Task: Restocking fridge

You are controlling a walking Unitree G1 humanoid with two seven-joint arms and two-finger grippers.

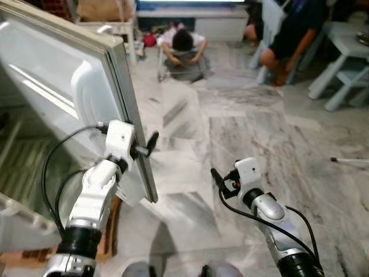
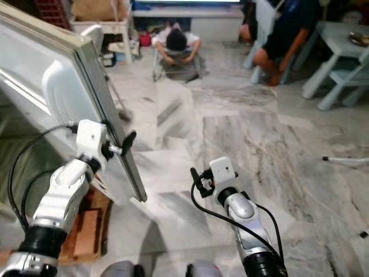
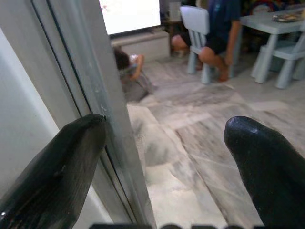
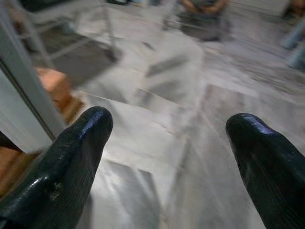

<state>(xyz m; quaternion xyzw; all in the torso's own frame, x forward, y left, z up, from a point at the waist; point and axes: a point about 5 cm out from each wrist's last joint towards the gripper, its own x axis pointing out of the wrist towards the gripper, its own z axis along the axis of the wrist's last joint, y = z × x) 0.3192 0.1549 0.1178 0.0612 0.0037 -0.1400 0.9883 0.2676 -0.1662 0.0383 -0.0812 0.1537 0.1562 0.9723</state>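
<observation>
Spread fingers [image 3: 57, 167] straddle the fridge door's edge [image 3: 102, 114].

The fridge door [image 1: 69, 98] is seen as white, grey-edged; the floor [image 1: 253, 133] is veined grey marble; pale blue is shown by the small table [image 1: 346, 52].

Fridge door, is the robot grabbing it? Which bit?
The left gripper is open astride the free edge of the fridge door, one finger on each side, not clamped. The right gripper is open, holding nothing.

A lived-in home, open fridge door [image 1: 86, 98] over grey marble floor [image 1: 259, 133], pale blue children's table [image 1: 351, 49] and chair [image 3: 198, 24], one person sitting on a chair and a child face down on a low seat
</observation>
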